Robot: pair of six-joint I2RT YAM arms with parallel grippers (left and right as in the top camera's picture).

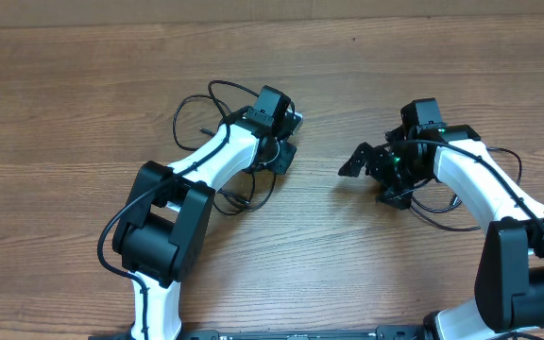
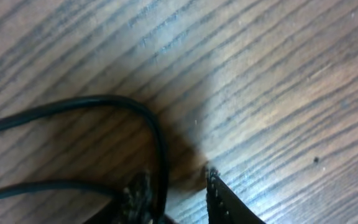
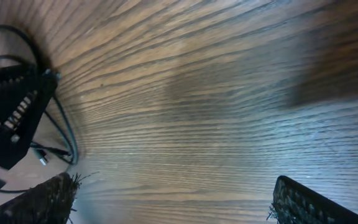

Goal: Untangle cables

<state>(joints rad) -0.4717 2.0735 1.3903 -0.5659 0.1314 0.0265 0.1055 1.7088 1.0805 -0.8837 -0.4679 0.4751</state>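
The left pincer (image 1: 284,151) sits just left of centre in the overhead view, but its own wrist and camera housing hide its tips there. In the left wrist view only the ends of its two fingers (image 2: 225,202) show, cut off at the bottom edge and blurred. A strand of the cables (image 2: 104,99) curves down into the narrow gap between them, against the left one. Whether they pinch it I cannot tell.

From above, the cables (image 1: 177,123) lie in thin loops to the upper left of that pincer and below it, partly hidden under the white arm. In the right wrist view a few strands (image 3: 67,127) and a small plug end show at the left edge, beside the other arm's black pincer.

The right pincer (image 1: 371,179), right of centre, has its jaws spread wide with nothing between them. Its fingers (image 3: 42,202) are clipped at the bottom corners of its own view.

Bare wooden counter (image 1: 83,76) separates the two pincers and stretches across the upper frame.
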